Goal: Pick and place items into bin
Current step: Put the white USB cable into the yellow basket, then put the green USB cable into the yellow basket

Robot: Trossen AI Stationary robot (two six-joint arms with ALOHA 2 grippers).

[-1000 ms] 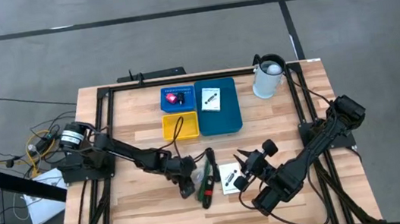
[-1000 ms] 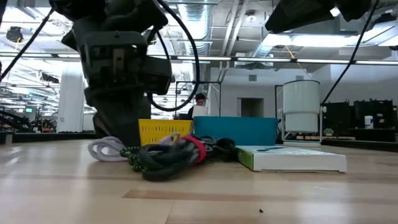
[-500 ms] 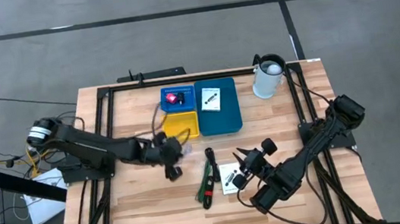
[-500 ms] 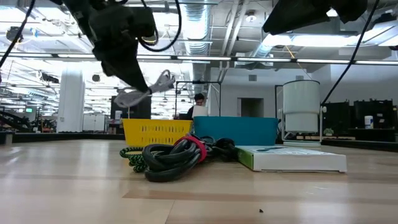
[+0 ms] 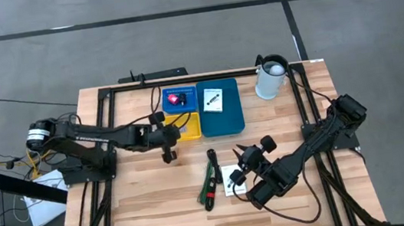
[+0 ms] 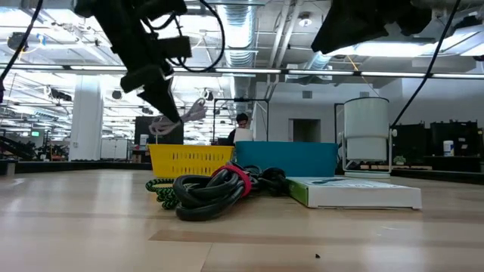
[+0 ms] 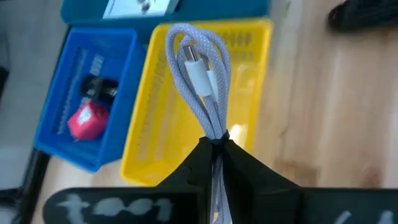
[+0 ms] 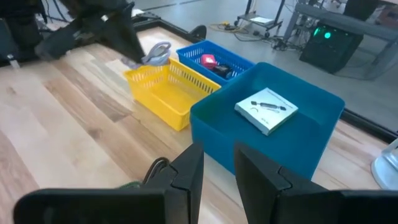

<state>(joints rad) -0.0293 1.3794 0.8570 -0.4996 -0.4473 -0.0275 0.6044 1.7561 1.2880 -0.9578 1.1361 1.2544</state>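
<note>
My left gripper (image 5: 168, 135) hangs above the near edge of the yellow bin (image 5: 182, 127) and is shut on a grey-white braided cable (image 7: 198, 68), also seen in the low view as the cable (image 6: 181, 117). My right gripper (image 5: 240, 156) is open in the air above a white box (image 5: 233, 180) that lies flat on the table. A black, green and red cord bundle (image 5: 208, 178) rests on the wood beside that box. The small blue bin (image 5: 179, 99) holds a red-pink piece (image 7: 87, 118). A white printed box (image 8: 266, 109) lies in the large blue bin (image 5: 220, 107). My left gripper pinches the folded cable strands (image 7: 214, 134) between its two fingers, several strands together. The fingers slant down toward the table's right and far side. The cable is lifted clear, and its loops with the white plug (image 7: 198, 65) stick out beyond the fingertips over the yellow bin.
A white jug (image 5: 271, 77) stands at the far right corner. The three bins sit together at the table's far middle. Bare wood lies along the near edge and on the left side. A black frame runs around the table.
My left gripper has taken the grey-white cable up off the table beside the cord bundle and carried it up and toward the far edge, to above the yellow bin. The cable is now lifted clear. My right arm has edged slightly toward the far left.
</note>
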